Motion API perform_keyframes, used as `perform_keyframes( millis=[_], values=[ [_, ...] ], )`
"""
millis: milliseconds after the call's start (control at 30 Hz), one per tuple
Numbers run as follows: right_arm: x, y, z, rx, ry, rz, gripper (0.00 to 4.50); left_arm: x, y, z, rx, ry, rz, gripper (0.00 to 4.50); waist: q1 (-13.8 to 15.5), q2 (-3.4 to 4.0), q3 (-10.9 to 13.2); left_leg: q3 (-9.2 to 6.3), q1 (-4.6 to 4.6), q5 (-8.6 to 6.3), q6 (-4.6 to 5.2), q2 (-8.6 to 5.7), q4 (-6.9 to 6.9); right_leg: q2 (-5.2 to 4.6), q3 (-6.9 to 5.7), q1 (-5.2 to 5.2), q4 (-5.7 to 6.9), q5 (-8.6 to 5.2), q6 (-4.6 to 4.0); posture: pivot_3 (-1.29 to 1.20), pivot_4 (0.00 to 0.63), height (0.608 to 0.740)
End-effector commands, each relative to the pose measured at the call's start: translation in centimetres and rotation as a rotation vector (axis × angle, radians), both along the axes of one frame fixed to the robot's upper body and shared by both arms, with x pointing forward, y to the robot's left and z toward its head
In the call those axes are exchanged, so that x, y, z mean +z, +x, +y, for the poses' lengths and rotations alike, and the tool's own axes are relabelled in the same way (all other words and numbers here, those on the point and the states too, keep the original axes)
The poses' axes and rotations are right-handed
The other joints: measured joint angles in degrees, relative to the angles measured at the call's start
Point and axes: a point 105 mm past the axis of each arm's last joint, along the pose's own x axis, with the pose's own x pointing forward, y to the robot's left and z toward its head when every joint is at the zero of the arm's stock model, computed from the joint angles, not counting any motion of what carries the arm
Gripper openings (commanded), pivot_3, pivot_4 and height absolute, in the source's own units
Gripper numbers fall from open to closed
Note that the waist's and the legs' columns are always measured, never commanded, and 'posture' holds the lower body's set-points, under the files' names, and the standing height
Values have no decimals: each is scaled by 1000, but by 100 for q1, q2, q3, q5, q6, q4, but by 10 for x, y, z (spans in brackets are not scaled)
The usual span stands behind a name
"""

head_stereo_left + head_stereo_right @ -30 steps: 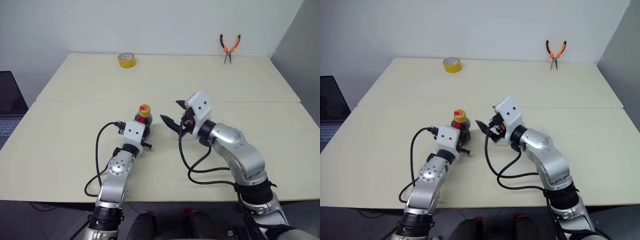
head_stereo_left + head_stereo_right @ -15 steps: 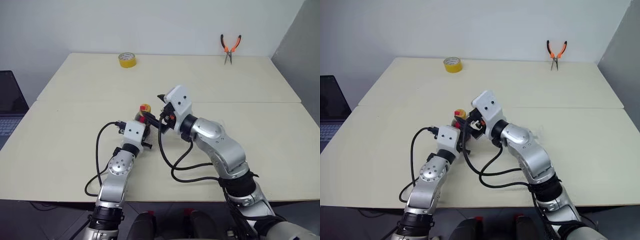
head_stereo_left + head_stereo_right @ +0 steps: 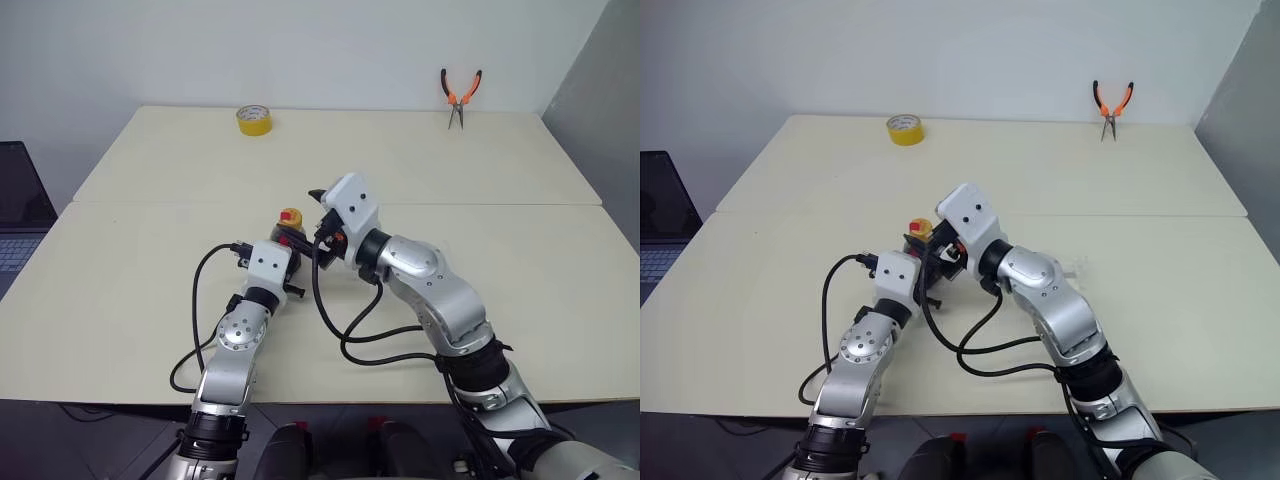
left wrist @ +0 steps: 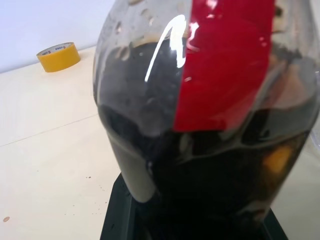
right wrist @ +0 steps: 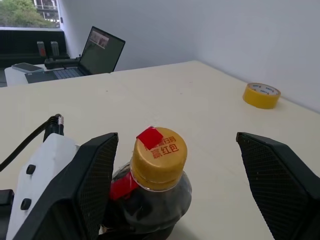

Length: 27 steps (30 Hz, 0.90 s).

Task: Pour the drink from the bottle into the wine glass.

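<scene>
The bottle (image 4: 200, 125) stands upright on the table, its red label facing the left wrist camera and the dark drink (image 4: 210, 175) filling its round body. My left gripper (image 3: 283, 246) is shut on the bottle's body. The orange-yellow cap (image 5: 159, 150) is still on. My right gripper (image 5: 175, 137) is open, with one finger on each side of the cap and not touching it. I cannot make out the wine glass. A pale glint on the table beside my right forearm (image 3: 1072, 266) is too faint to identify.
A yellow tape roll (image 3: 252, 120) lies at the table's far left. Orange-handled pliers (image 3: 460, 95) are at the far right, against the wall. A laptop (image 3: 20, 210) sits off the table's left side. Black cables loop near both wrists.
My right gripper has swung left from open table space to the bottle and now straddles its cap, still open. The left gripper and bottle have stayed put.
</scene>
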Motion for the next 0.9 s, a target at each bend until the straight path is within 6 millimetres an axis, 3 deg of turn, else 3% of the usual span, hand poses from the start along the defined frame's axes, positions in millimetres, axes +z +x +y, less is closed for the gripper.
perform_keyframes(
  millis=[33,400,900],
  values=[
    [11,2,-4,-26,22,-48,4034,24,0,-5,-20,-7,-91,701,0,0,0,0,0,0,0,0,0,0,0,0,0,0,0,0,150,740],
    [8,13,-24,-112,23,-37,4034,23,0,-3,-15,-7,-89,700,1,0,0,0,0,0,0,0,0,0,0,0,0,0,0,0,150,740],
    [-4,11,-55,-179,1,-2,4034,21,1,-2,-13,-7,-88,690,-9,0,0,1,1,0,0,1,-4,1,0,-1,0,0,0,0,150,740]
  ],
)
